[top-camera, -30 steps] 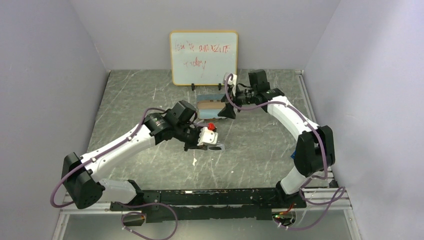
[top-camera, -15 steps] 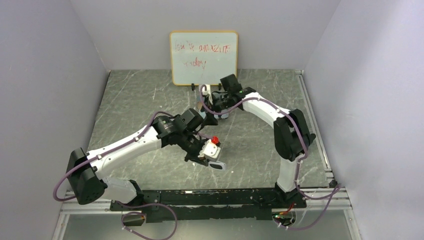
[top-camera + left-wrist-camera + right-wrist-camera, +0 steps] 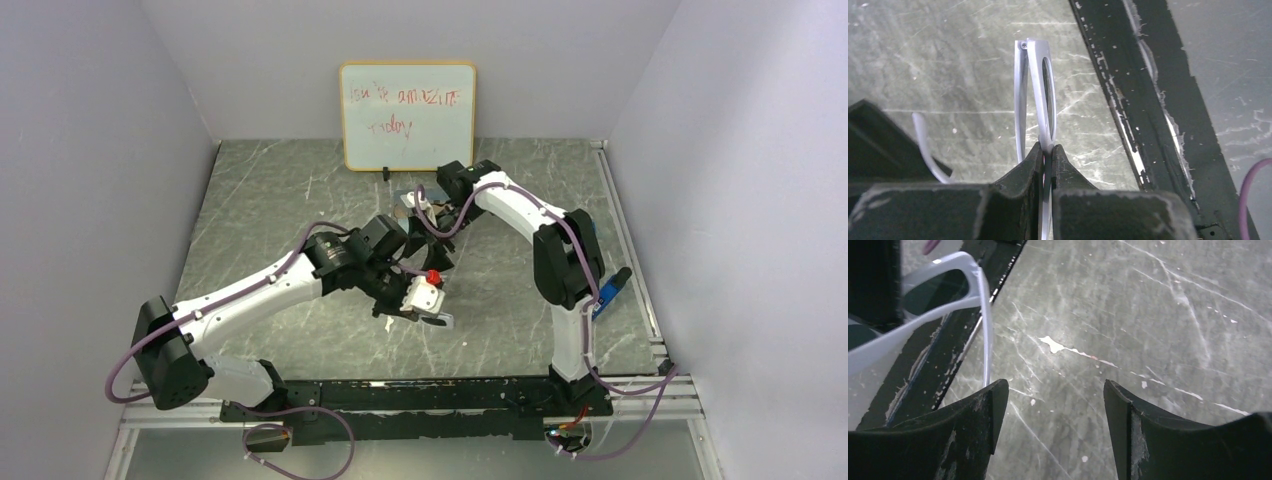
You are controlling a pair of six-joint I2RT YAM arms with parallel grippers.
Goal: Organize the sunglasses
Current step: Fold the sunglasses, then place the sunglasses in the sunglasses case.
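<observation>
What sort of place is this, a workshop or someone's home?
Most likely a robotics lab test booth: plain walls box in a marbled table, a left arm and right arm are bolted at its near edge, and a handwritten whiteboard stands at the back.

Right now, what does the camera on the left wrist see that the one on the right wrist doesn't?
Only the left wrist view shows the left gripper shut on the white sunglasses, which it sees edge-on. Only the right wrist view shows the right gripper open with nothing between its fingers, and a dark lens seen nearly face-on. Both show the white sunglasses, the grey marble table and the black rail.
</observation>
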